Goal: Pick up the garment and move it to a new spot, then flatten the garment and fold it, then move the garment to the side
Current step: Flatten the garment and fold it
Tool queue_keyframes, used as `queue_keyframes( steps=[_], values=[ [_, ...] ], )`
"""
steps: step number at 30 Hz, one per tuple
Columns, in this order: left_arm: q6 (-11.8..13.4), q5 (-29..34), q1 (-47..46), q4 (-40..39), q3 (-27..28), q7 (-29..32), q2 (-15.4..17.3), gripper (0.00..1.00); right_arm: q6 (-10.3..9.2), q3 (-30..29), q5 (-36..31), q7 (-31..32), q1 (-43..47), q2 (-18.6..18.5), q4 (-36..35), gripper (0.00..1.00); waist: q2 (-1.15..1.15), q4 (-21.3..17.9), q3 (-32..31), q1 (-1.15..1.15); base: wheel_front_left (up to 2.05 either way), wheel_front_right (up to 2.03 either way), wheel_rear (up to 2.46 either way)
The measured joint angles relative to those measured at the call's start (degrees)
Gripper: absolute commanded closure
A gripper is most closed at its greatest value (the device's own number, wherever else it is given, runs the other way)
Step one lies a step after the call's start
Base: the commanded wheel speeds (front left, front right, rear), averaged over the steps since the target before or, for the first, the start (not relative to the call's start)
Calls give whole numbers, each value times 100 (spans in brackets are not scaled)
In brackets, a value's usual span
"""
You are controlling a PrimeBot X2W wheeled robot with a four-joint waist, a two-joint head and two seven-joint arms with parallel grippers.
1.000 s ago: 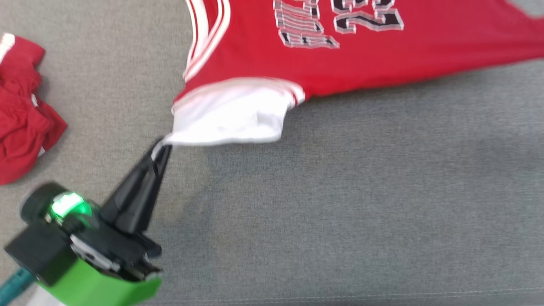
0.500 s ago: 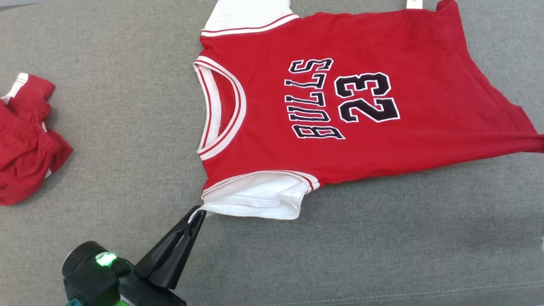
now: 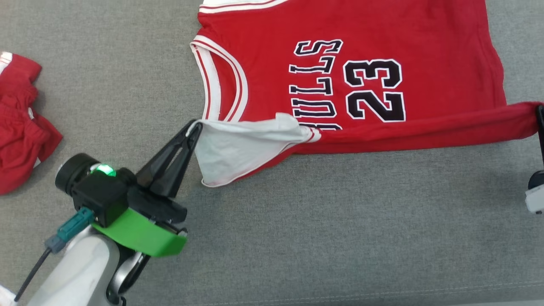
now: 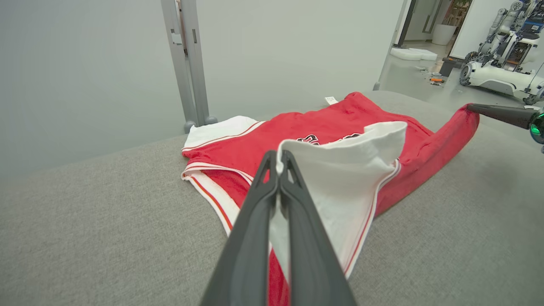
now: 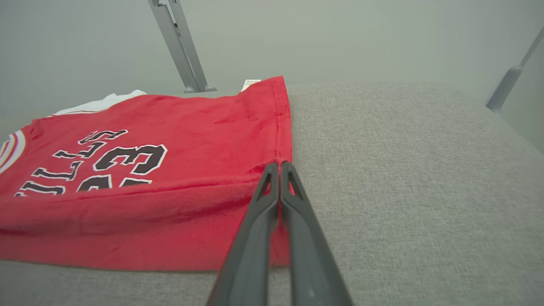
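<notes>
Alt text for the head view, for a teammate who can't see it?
The left hand, shut on the white sleeve of a red jersey, holds it above the jersey's near edge, while the right hand pinches the hem corner at the view's right edge. A crumpled red garment lies apart at the left on the grey cushion.

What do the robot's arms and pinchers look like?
The left gripper has two long dark fingers that taper like a beak. Behind them sit a bright green collar, a black block with a glowing green light, and a teal plug with a thin dark cable. The forearm is pale silver. The right gripper has matching fingers.
</notes>
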Motion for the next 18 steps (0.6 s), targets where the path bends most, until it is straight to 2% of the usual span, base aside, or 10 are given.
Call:
queue_keyframes(
  steps=[13, 15, 16, 17, 18],
  values=[
    [-74, 508, -1753, 1124, -439, -192, -16, 100, 1, 264, -86, -146, -1199, -111, 512, 100, 0, 64, 714, 0, 0, 0, 0],
    [-67, 688, -1925, 1323, -459, -235, -15, 100, 1, 335, -68, -146, -1334, -89, 582, 84, 0, 68, 805, 0, 0, 0, 0],
    [-58, 711, -1987, 1422, -478, -255, -31, 100, 1, 374, -63, -147, -1390, -68, 621, 0, 0, 69, 849, 0, 0, 0, 0],
    [-58, 734, -2025, 1502, -500, -301, -62, 100, 1, 380, -40, -154, -1428, -41, 660, 0, 0, 70, 889, 0, 0, 0, 0],
    [-58, 736, -2045, 1559, -511, -327, -93, 59, 1, 379, -16, -165, -1456, -23, 692, 0, 0, 70, 914, 0, 0, 0, 0]
  ],
)
